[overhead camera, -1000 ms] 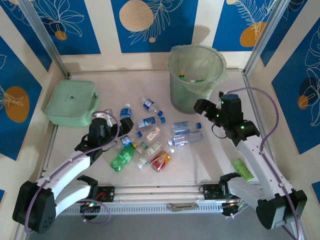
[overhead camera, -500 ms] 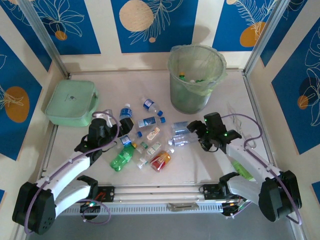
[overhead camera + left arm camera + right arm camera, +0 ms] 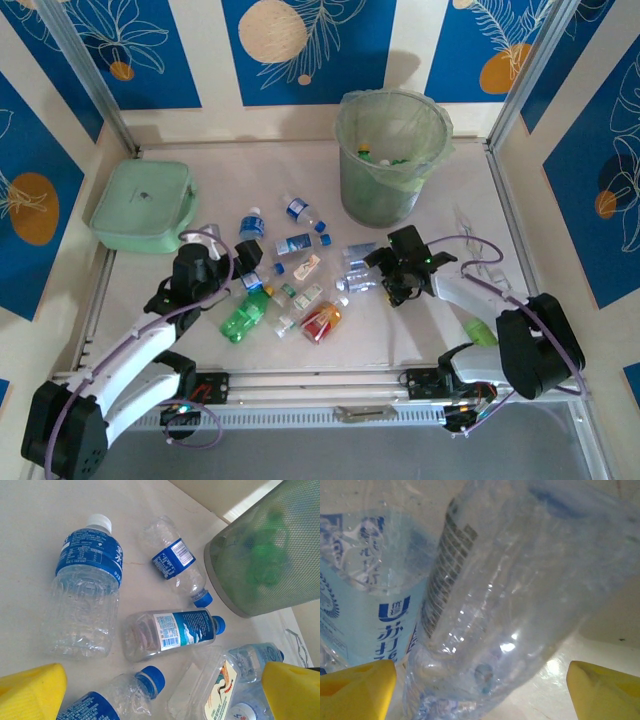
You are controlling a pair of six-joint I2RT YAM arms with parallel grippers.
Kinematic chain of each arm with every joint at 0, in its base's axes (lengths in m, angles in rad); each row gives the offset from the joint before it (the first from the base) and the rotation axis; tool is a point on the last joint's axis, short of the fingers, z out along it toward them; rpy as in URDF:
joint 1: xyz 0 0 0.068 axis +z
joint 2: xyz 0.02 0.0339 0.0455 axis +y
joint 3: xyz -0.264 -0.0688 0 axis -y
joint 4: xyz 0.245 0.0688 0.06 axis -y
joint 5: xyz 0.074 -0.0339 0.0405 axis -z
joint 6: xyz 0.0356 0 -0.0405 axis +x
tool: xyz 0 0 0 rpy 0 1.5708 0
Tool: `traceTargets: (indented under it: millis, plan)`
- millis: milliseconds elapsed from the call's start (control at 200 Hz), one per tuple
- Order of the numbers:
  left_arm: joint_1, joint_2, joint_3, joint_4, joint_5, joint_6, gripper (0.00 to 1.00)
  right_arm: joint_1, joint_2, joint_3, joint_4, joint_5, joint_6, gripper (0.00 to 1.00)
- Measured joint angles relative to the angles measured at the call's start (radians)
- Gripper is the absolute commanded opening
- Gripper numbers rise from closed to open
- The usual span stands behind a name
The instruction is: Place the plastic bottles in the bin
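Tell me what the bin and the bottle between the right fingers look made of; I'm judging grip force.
Bin: seemingly grey translucent plastic, mesh-textured, contents showing through; thin pale green film liner. Bottle: thin clear glossy plastic, creased, catching highlights.

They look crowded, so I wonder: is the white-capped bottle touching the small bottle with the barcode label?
Apart. The left wrist view shows a strip of bare table between the white-capped bottle and the barcode-label bottle.
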Motion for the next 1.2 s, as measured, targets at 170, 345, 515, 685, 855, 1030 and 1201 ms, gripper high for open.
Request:
traceTargets:
  millis: [170,345,515,685,855,1030,1201]
  plan:
    - [0.000,-0.004,-0.002,-0.007,-0.001,0.000,0.99,0.000,0.066,0.037,0.027,0.003,0.000,0.88]
    - [0.000,-0.013,-0.003,-0.024,-0.010,0.001,0.99,0.000,0.112,0.047,0.033,0.007,-0.002,0.81]
    - [0.000,-0.023,-0.003,-0.026,-0.018,0.001,0.99,0.000,0.116,0.047,0.033,0.015,-0.007,0.74]
    - [0.000,-0.022,-0.003,-0.026,-0.019,0.000,0.99,-0.001,0.118,0.046,0.033,0.024,-0.009,0.73]
    - [0.000,-0.017,-0.003,-0.025,-0.019,0.001,0.99,-0.004,0.144,0.047,0.032,0.033,-0.012,0.75]
    - [0.000,-0.014,-0.003,-0.026,-0.019,0.001,0.99,-0.006,0.154,0.054,0.026,0.030,-0.016,0.72]
    - [0.000,-0.014,-0.003,-0.026,-0.019,0.013,0.99,-0.008,0.158,0.058,0.003,0.028,-0.031,0.60]
